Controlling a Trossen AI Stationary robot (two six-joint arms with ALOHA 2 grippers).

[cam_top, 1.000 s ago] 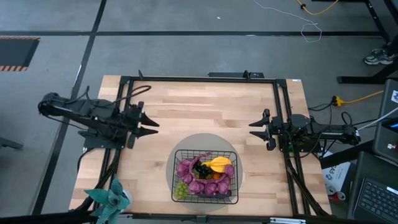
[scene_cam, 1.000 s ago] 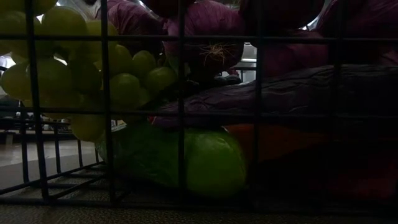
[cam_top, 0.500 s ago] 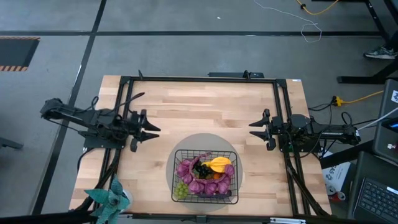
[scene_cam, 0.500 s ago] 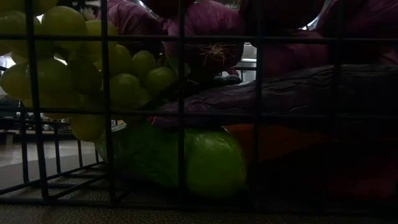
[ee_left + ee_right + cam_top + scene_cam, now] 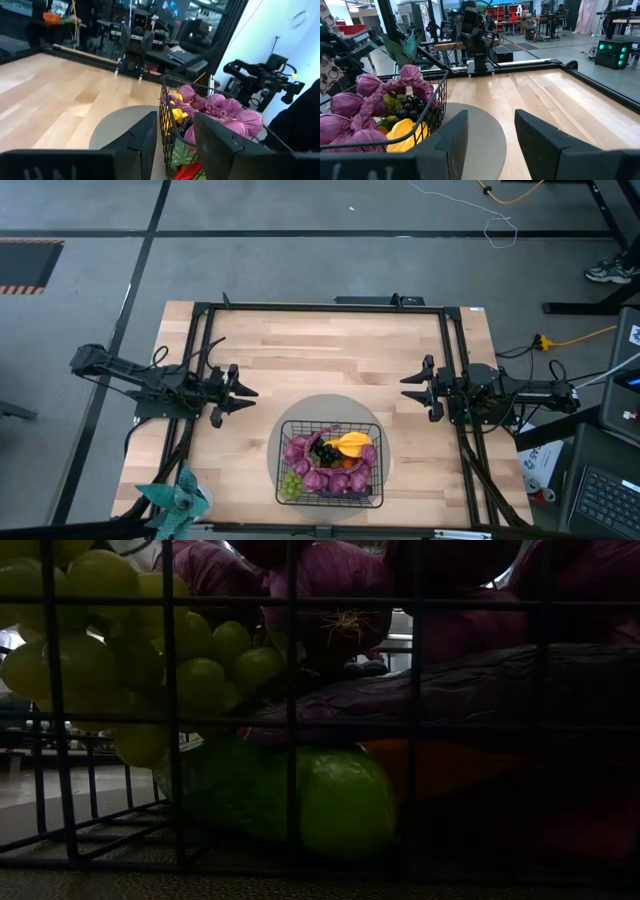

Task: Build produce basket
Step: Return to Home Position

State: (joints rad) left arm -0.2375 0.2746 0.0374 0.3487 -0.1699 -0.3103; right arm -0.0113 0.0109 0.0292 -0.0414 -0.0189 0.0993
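The left arm lies low at the middle left of the high view, stretched out flat and pointing at the centre. The left tool point(image 5: 243, 392) has its two fingers point(image 5: 142, 142) apart, with a gap between them. The right arm sits at the middle right, pointing the other way. The right tool point(image 5: 407, 388) also has its fingers point(image 5: 451, 137) apart.

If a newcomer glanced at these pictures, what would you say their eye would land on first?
The black wire basket, heaped with purple, yellow and green produce, stands on a round grey mat by the lower edge of the table in the high view. The left gripper and right gripper rest at either side, jaws open and empty; a teal plant marks the lower-left corner.
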